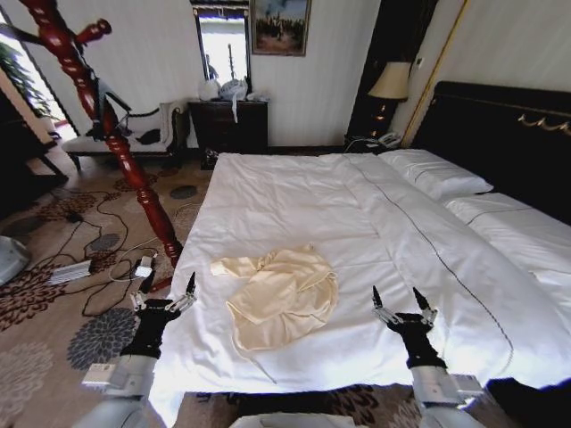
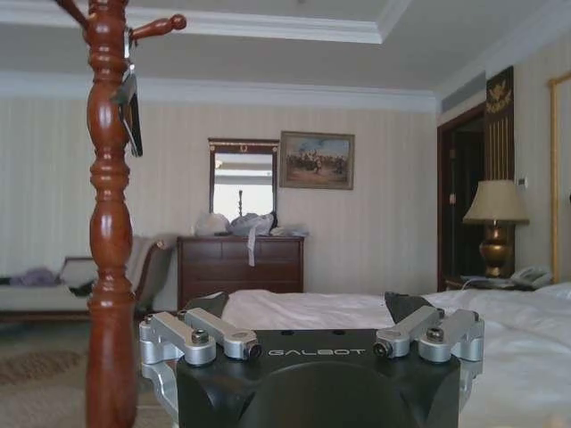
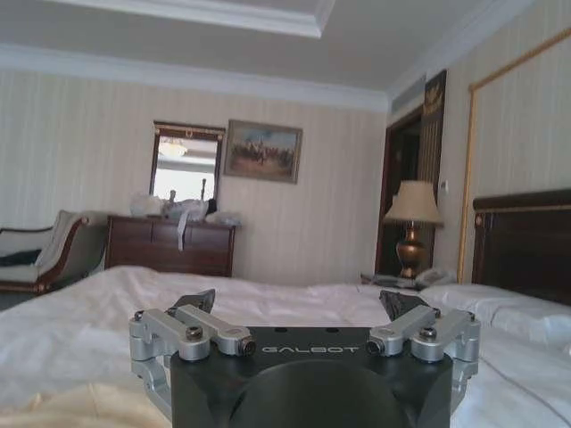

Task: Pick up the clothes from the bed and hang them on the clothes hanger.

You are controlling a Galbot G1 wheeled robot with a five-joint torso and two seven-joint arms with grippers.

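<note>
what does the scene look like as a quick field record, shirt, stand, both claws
shirt: cream shirt crumpled on the bed near its foot edge
coat stand: dark-red coat stand on the carpet off the bed's left side
left claw: left claw open, at the bed's left edge, holding nothing
right claw: right claw open, over the duvet right of the shirt, holding nothing

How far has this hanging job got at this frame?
Nothing is done yet. The clothes lie crumpled on the bed, untouched. The left gripper and right gripper hang open either side of the garment, holding nothing. Still left: the grasp, the lift, and hanging on the clothes hanger.
</note>
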